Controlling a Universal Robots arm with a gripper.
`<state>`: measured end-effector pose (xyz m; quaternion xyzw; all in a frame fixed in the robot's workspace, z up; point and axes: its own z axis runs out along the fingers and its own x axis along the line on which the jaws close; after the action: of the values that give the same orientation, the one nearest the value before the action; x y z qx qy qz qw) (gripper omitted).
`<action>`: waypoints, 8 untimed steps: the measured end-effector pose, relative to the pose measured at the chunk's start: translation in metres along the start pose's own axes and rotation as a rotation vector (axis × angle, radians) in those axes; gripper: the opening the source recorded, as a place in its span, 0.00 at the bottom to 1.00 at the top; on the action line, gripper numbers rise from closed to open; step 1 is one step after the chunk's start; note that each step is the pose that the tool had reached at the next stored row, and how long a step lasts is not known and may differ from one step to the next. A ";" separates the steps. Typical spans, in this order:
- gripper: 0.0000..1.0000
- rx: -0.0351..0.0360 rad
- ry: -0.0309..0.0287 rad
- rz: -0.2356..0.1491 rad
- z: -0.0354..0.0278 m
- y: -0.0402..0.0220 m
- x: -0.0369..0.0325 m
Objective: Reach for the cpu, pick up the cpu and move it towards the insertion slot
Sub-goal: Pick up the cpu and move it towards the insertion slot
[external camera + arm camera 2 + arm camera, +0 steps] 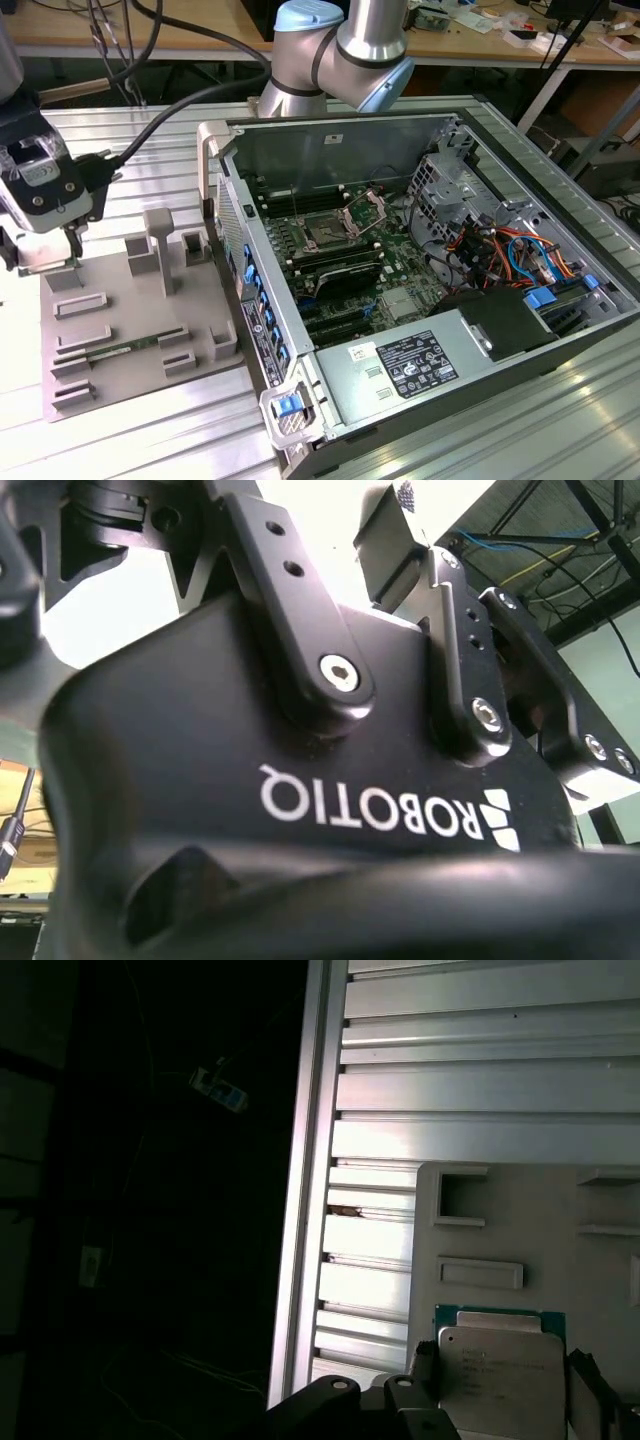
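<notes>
Silver and pale blue, the arm [340,45] is seen bent at a joint behind the open case [430,280]. Its gripper [45,255] is hung at the exterior view's far left, pointed down over the far left corner of the grey tray [130,310].

The fingers are drawn in narrowly on the cpu [500,1370]. In the first wrist view a dark pad [424,1365] is pressed to one edge, and a second is set against the opposite edge. The cpu is held flat, with its silvery top turned to that camera and a green rim shown along one edge. It is nearly square, so no long axis can be made out. Its edges are lined up with the tray's edges and with the slats of the table [480,1080]. It is clear of the tray.

The slot [325,232] is set well apart from the gripper, inside the case towards the exterior view's right. Its metal frame is tilted up beside it.
</notes>
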<state>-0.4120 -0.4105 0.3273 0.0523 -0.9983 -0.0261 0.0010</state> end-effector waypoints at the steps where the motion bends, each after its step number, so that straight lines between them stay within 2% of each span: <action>1: 0.55 -0.0001 0.0000 0.000 -0.0004 0.0000 0.0000; 8: 0.55 -0.0005 0.0000 0.000 -0.0052 0.0003 0.0000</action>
<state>-0.4120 -0.4105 0.3325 0.0522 -0.9983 -0.0264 0.0010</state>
